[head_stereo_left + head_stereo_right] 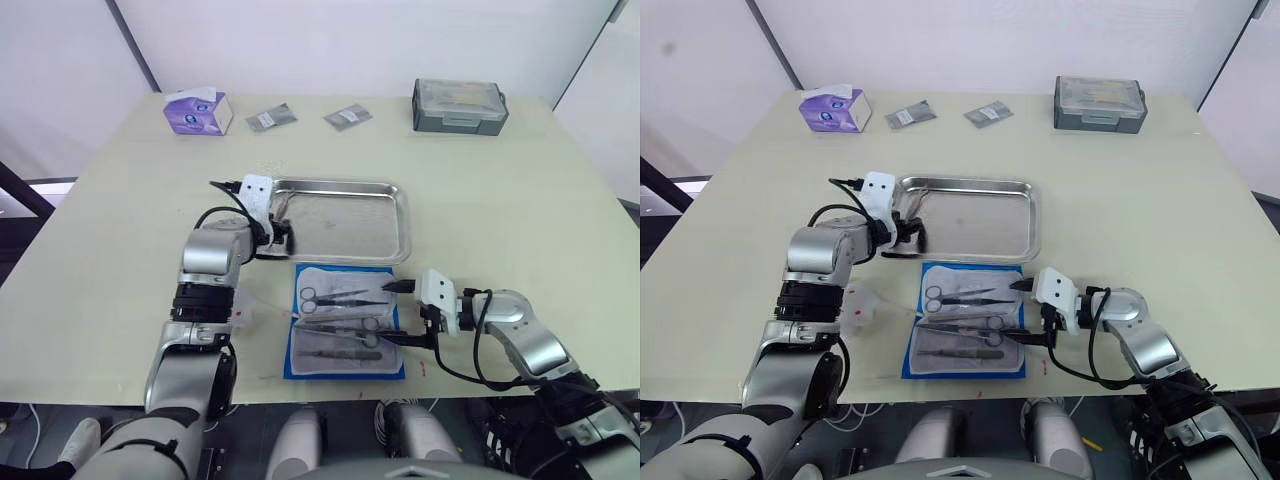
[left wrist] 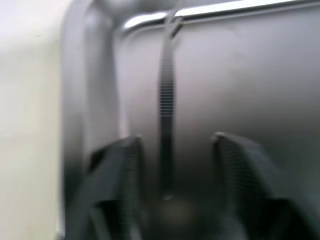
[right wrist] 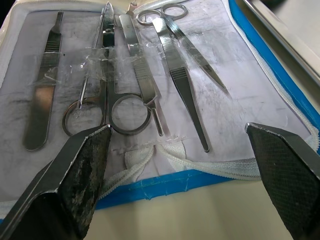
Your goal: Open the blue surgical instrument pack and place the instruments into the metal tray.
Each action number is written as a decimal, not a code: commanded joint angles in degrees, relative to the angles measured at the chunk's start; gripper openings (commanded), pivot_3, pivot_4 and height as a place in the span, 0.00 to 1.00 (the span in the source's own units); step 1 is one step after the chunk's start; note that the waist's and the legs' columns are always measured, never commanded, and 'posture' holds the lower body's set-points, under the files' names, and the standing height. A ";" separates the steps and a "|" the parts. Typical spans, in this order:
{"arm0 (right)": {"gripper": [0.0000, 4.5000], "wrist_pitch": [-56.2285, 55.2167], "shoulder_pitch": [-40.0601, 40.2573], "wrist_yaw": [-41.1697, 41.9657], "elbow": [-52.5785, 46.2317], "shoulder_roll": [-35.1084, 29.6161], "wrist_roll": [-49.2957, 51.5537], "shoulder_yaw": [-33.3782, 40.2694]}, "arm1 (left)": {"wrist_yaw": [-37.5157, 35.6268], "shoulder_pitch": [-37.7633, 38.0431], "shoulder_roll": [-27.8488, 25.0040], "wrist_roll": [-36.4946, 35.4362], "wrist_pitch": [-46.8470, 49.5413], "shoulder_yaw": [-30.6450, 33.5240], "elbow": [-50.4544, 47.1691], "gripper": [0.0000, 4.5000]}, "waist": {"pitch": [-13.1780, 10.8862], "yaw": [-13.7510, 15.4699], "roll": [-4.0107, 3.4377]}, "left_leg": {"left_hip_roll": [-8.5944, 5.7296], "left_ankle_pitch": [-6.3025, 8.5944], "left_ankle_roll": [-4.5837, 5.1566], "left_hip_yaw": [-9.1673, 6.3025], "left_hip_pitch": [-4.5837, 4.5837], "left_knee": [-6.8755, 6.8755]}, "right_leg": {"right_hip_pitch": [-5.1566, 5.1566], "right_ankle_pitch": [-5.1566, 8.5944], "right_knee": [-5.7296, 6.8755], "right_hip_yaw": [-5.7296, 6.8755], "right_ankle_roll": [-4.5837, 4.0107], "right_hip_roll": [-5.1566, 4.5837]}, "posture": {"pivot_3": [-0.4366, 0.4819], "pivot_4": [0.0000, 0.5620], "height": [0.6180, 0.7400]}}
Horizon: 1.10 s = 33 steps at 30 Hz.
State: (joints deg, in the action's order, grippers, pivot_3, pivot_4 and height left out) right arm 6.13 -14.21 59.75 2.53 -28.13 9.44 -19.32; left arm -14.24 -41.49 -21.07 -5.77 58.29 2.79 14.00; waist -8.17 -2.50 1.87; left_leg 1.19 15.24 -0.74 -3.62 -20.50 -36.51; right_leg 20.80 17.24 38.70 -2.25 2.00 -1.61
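The metal tray (image 1: 398, 225) sits mid-table and serves as the landmark. Far behind its left end stands a purple tissue box (image 1: 198, 110), then 2 small grey foil packets (image 1: 271, 118) directly behind the tray, and a grey lidded box (image 1: 459, 105) behind its right end.

At the tray's left rim the left gripper (image 1: 281, 236) reaches in over the edge. In the left wrist view its 2 fingers (image 2: 115, 175) stand parted, with a thin silver tool (image 2: 166, 95) lying between them on the tray floor; whether they touch it cannot be told.

Just in front of the tray, nearly touching its near rim, the blue surgical instrument pack (image 1: 345, 372) lies unfolded, pale lining up. On that lining rest the instruments (image 3: 127, 75): 2 ring-handled scissors or forceps, tweezers and a flat handle, side by side under clear film.

At the pack's right edge, in front of the tray's right corner, the right gripper (image 1: 402, 312) rests at the surface with its jaws spread wide, holding nothing.
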 commanded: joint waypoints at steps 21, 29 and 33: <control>1.00 5.02 3.44 -0.60 8.49 -0.66 -5.76 -5.21 | -32.78 -1.94 -9.81 -8.63 -27.36 -2.65 -4.66 0.59 | -0.04 0.00 -0.04 | 0.02 -0.37 -0.64 0.01 0.01 0.24 | -0.01 0.00 -0.19 0.13 0.00 0.04 | 0.48 0.27 0.95; 1.00 5.02 3.79 -0.78 8.46 -0.63 -5.75 -5.19 | -58.69 2.62 -15.28 -12.59 -41.18 -6.49 -2.69 0.59 | -0.03 -0.06 -0.04 | 0.04 -0.27 -0.45 0.02 0.00 0.26 | -0.03 0.01 -0.24 0.11 -0.02 0.22 | 0.48 0.27 0.95; 1.00 4.98 3.63 -0.71 8.60 -0.73 -5.76 -5.10 | -64.96 4.31 -16.99 -11.50 -45.18 -9.28 -2.23 0.59 | -0.04 -0.06 -0.04 | 0.06 -0.26 -0.43 0.04 -0.02 0.26 | -0.02 0.01 -0.26 0.12 -0.04 0.28 | 0.48 0.27 0.95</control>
State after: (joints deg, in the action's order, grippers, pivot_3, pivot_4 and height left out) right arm 6.11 -14.28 59.69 2.69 -27.81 9.43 -19.35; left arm -77.09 -36.85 -37.06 -17.35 15.27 -6.29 12.83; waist -8.21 -2.56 1.82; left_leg 1.25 14.97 -1.17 -3.59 -20.52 -36.24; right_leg 20.77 17.25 38.44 -2.14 1.95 -1.32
